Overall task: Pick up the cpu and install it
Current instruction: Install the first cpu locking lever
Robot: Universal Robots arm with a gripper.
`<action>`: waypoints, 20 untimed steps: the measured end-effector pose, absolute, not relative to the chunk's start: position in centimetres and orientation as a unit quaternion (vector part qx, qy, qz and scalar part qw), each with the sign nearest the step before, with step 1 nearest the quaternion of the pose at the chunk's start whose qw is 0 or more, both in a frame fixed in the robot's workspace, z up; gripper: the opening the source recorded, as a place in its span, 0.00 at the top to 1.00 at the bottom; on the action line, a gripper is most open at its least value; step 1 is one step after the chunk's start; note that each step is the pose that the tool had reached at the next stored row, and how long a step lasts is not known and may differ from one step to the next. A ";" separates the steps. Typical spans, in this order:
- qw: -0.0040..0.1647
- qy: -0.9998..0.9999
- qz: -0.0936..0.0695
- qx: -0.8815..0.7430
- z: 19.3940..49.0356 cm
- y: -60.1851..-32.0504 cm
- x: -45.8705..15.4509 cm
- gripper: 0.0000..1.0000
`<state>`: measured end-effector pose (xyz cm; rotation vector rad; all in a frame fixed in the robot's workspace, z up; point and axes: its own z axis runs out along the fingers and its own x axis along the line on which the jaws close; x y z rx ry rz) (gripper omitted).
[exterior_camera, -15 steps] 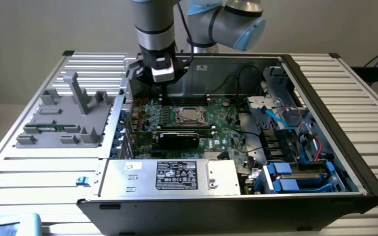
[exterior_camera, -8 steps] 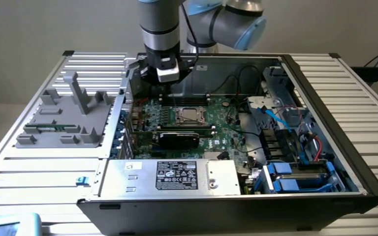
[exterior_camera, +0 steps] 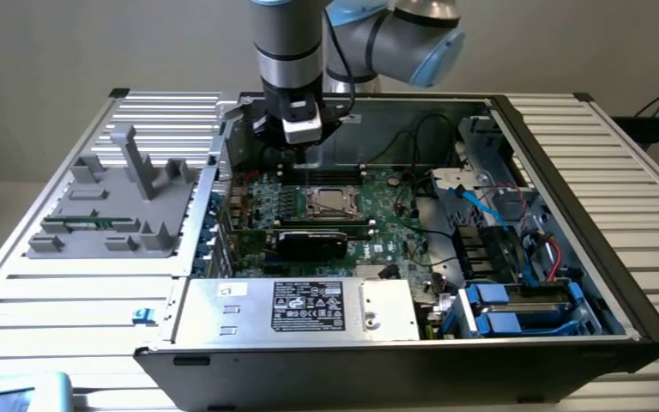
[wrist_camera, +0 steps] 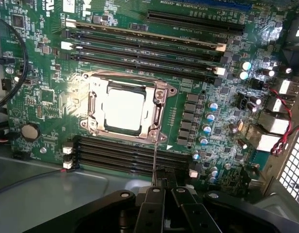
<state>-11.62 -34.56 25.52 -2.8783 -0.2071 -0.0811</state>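
Above the open computer case [exterior_camera: 421,369], hand [wrist_camera: 166,191] closed over the motherboard [wrist_camera: 42,97], cpu [wrist_camera: 124,110] lying in its metal-framed socket [wrist_camera: 161,92]

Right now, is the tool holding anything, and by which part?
The tool is shut, not on the cpu, which lies in its socket. A thin pin pokes from its tips; held or built in, I cannot tell.
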 end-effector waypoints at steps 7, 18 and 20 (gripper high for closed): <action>0.128 -0.066 -0.029 -0.989 25.5 -34.6 -11.1 0.89; 0.128 -0.027 -0.034 -0.991 25.4 -34.6 -11.1 0.89; 0.128 -0.018 -0.036 -0.991 25.4 -34.6 -11.1 0.89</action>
